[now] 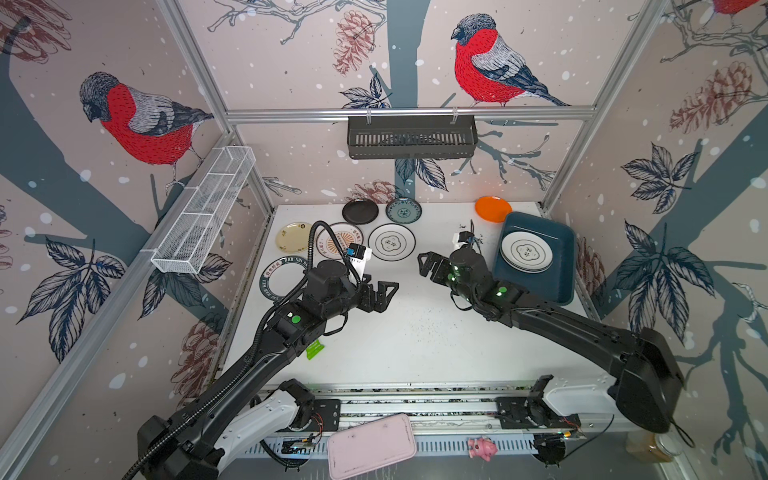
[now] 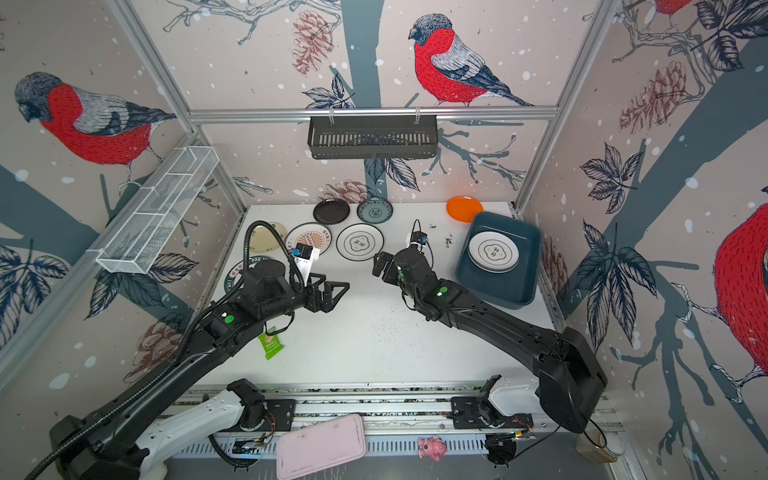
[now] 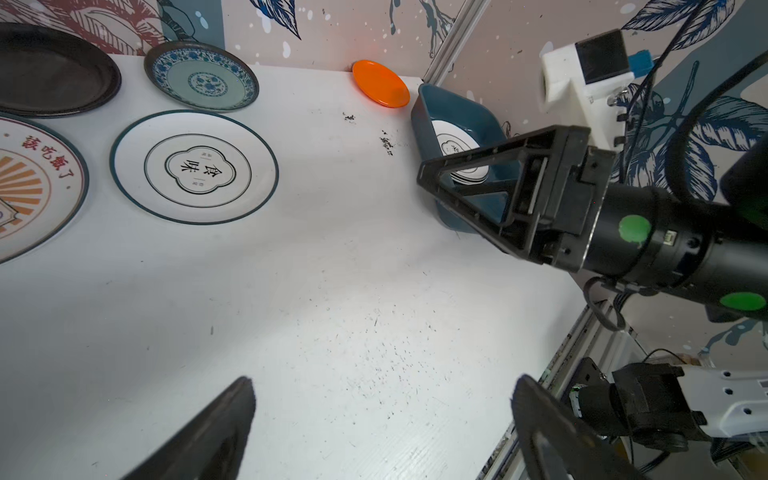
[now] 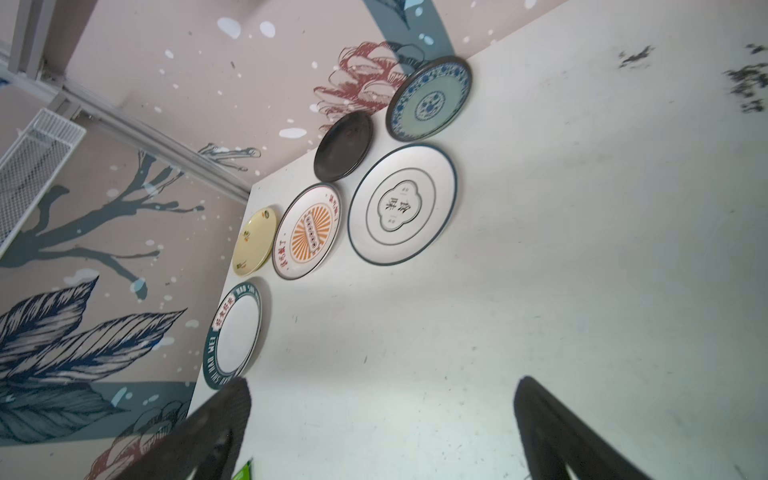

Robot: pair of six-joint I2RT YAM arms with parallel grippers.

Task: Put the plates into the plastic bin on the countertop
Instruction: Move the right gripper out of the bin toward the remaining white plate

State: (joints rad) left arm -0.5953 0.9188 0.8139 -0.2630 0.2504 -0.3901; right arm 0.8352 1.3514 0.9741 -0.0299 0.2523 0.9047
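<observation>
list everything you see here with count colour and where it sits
countertop: one, white, middle
bin: one, teal-blue, countertop's far right
stacked plates: count unclear, white dark-rimmed, inside bin
loose plates: seven, black, teal, orange, cream, sunburst, white, dark-ringed, countertop's far half
slotted basket: one, black, back rail
wire basket: one, white, left rail
tray: one, pink, front ledge
toy: one, pink, front ledge
packet: one, green, under left arm
left gripper: one, black, open over countertop
right gripper: one, black, open over countertop

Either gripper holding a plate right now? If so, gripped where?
Nothing is held. The left gripper and right gripper both stand open and empty above the countertop.
</observation>
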